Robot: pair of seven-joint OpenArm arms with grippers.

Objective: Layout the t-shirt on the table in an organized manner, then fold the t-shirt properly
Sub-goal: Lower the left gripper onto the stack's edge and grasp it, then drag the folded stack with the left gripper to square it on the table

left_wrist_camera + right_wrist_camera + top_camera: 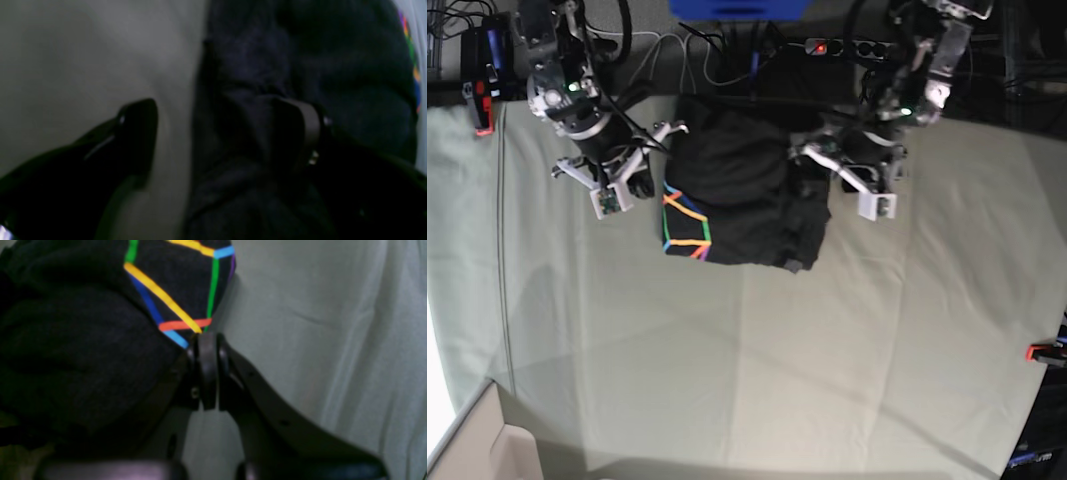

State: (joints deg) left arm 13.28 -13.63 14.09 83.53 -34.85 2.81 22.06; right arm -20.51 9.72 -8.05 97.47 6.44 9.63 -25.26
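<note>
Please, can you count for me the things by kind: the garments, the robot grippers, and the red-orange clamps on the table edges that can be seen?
Garments: 1, the black soft fabric t-shirt with a rainbow line graphic.
Robot grippers: 2, the left gripper and the right gripper.
Red-orange clamps: 2, one clamp at the far corner and another clamp at the opposite edge of the pale greenish-grey cloth-covered table.
Total: 5.
</note>
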